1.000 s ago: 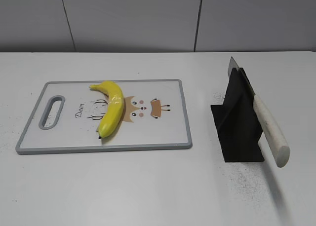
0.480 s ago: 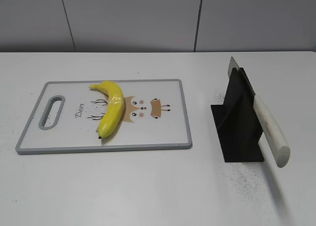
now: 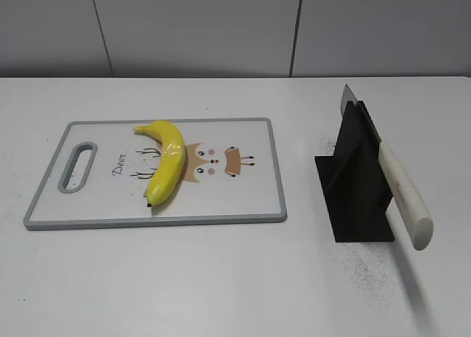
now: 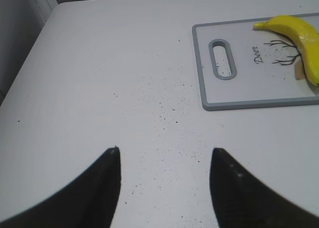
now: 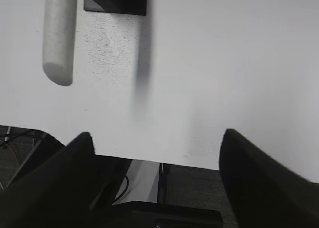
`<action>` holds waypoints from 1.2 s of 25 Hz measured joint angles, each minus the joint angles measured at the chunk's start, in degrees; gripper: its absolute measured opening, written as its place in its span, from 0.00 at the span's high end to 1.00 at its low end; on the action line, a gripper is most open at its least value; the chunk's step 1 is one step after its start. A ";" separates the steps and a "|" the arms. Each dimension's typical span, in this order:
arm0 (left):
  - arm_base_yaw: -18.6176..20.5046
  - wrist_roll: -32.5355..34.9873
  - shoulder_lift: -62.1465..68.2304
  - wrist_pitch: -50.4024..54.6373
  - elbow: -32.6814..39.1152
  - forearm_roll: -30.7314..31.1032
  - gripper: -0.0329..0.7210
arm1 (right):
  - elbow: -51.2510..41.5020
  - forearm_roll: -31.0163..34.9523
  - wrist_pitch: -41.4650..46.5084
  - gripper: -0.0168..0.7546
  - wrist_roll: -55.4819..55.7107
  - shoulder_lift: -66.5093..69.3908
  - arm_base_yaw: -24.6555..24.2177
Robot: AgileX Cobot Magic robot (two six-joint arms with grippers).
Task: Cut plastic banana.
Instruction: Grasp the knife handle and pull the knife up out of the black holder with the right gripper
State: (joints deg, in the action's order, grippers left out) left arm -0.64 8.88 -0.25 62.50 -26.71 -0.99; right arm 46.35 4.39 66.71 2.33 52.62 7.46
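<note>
Lying whole, glossy yellow plastic banana (image 3: 166, 162), dark-tipped.

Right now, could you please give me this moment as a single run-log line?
glossy yellow plastic banana: uncut on grey-rimmed white cutting board | white-handled knife: in black stand | left gripper: open, empty | right gripper: open, empty

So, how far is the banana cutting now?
Nothing is cut yet. The plastic banana lies whole on the cutting board. The knife sits in its black stand, untouched. Both grippers, left and right, are open and empty. Left: grasp knife, cut.
</note>
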 joint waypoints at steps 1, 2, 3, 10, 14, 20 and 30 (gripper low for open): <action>0.00 -0.07 0.00 0.00 0.00 0.00 0.25 | 0.60 0.73 0.00 0.22 -0.05 1.13 0.41; 0.00 0.02 0.00 0.00 0.00 0.00 0.25 | 1.15 1.13 0.00 0.22 -0.12 2.19 1.00; 0.00 0.00 0.00 0.00 0.00 0.00 0.25 | 1.99 1.43 0.00 0.22 -0.11 3.64 2.06; 0.00 0.03 0.00 0.00 0.00 0.00 0.25 | 8.20 1.92 0.51 0.22 -0.03 12.92 12.39; 0.00 -0.03 0.00 0.00 0.00 0.00 0.25 | 12.22 2.12 1.03 0.22 2.27 19.82 13.85; 0.00 -0.03 0.00 0.00 0.00 0.00 0.25 | 17.32 2.00 -0.88 0.28 4.73 28.43 13.85; 0.00 0.01 0.00 0.00 0.00 0.00 0.25 | 19.14 0.76 -1.85 0.30 9.78 40.08 13.85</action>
State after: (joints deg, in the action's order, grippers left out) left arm -0.64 8.89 -0.25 62.50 -26.71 -0.99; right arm 65.49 5.15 64.86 12.11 92.70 21.31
